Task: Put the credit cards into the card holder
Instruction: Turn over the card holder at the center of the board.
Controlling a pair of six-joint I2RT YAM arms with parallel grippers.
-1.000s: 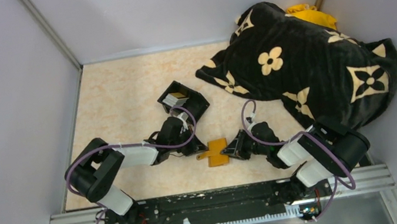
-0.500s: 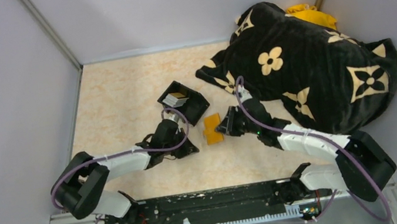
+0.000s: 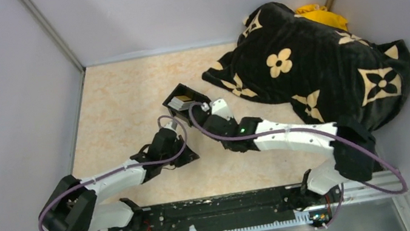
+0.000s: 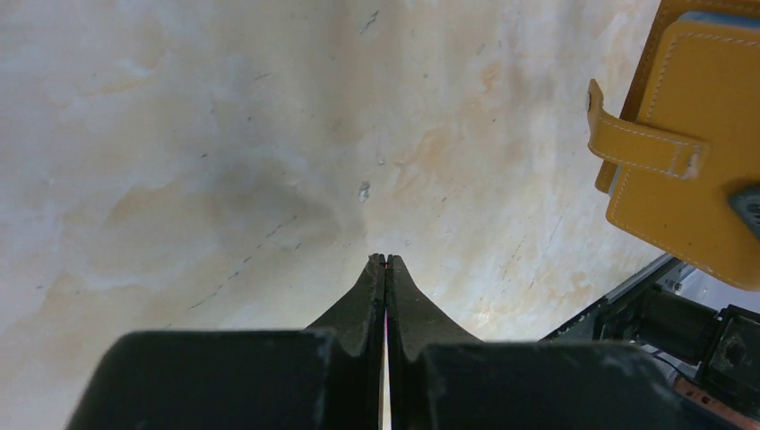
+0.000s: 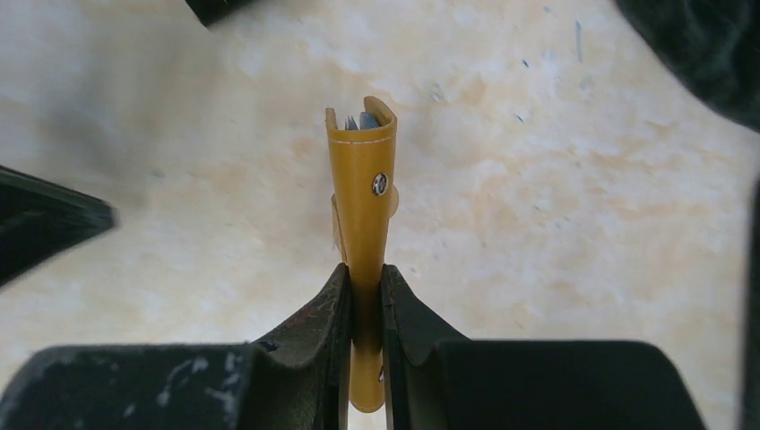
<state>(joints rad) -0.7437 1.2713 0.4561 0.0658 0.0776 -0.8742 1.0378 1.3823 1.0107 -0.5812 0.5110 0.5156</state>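
Now I have lifted the card holder [image 5: 362, 179], gripped in the right jaws, over bare table; left jaws closed, empty.

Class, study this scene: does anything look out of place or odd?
Yes: a black flower-patterned blanket lies heaped over the table's far right corner, something yellow poking out behind it. It seems unrelated to the task.

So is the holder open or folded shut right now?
Folded, almost shut: the right claw pinches the holder edge-on, covers together, with only a slim gap at its far end.
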